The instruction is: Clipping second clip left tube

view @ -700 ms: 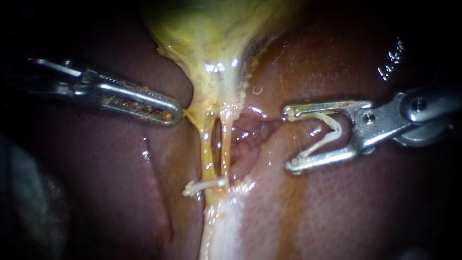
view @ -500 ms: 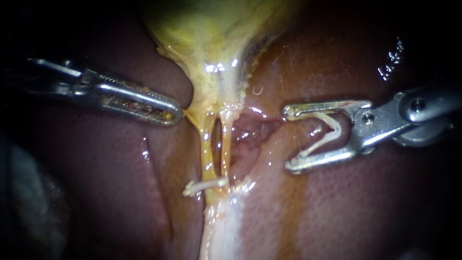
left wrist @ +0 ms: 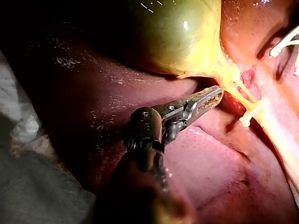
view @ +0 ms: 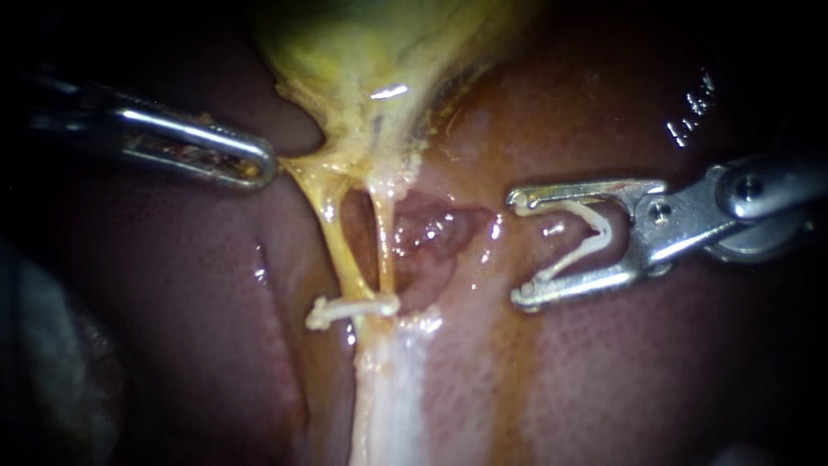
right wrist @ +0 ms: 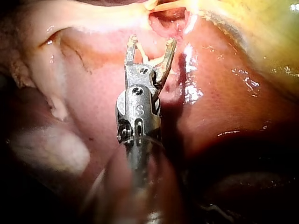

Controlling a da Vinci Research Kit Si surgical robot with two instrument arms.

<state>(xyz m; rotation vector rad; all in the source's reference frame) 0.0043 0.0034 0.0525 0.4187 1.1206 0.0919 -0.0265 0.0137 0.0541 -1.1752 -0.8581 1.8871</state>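
Bare liver [view: 483, 285] seemingly separates right instrument [view: 517, 250] from tubes [view: 340, 250]

The endoscope faces the tubes [view: 339, 250] closely; both wrist cameras share them.

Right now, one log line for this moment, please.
left instrument: jaws shut on gallbladder | right instrument: jaws hold loaded clip, short of left tube | placed clip: lower on left tube
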